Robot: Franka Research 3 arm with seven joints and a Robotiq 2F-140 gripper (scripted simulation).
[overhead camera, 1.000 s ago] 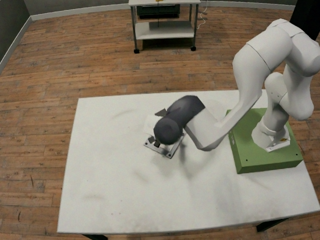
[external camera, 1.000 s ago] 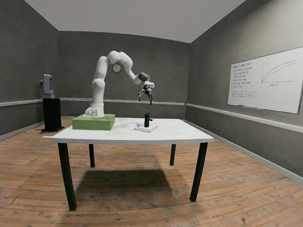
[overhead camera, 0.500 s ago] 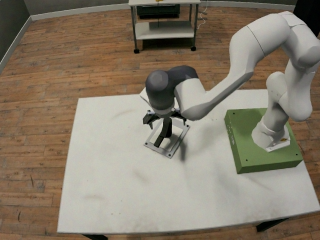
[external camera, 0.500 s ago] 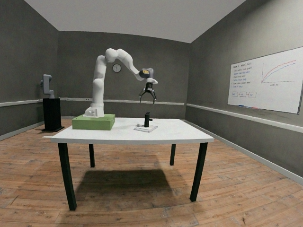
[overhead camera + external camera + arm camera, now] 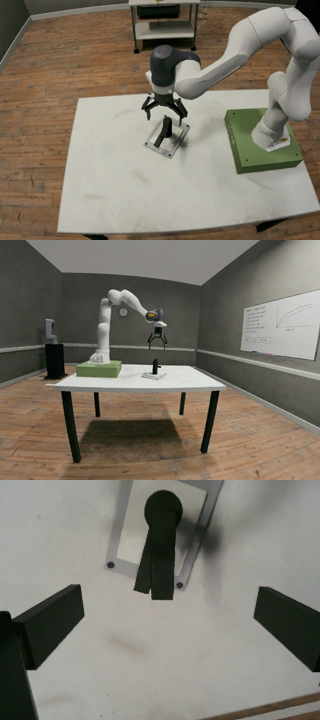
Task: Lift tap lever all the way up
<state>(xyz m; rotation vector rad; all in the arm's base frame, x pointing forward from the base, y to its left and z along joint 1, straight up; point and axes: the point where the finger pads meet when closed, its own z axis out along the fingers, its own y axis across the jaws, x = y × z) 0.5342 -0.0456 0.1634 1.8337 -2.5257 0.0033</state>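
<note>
The tap (image 5: pixel 166 127) is a black upright post on a grey metal plate (image 5: pixel 166 139) in the middle of the white table. Its black lever (image 5: pixel 159 138) slopes down from the post toward the table's front left. In the wrist view the lever (image 5: pixel 157 562) runs from the round post top (image 5: pixel 163 507) toward me. My gripper (image 5: pixel 164 116) hangs well above the tap, fingers pointing down, wide open and empty. The exterior view shows my gripper (image 5: pixel 157 345) high above the tap (image 5: pixel 155 366). In the wrist view my gripper (image 5: pixel 169 601) has one finger at each side edge.
The arm's green base block (image 5: pixel 258 140) stands at the table's right side. A metal cart (image 5: pixel 164 23) stands on the floor beyond the table. A whiteboard (image 5: pixel 281 325) hangs on the right wall.
</note>
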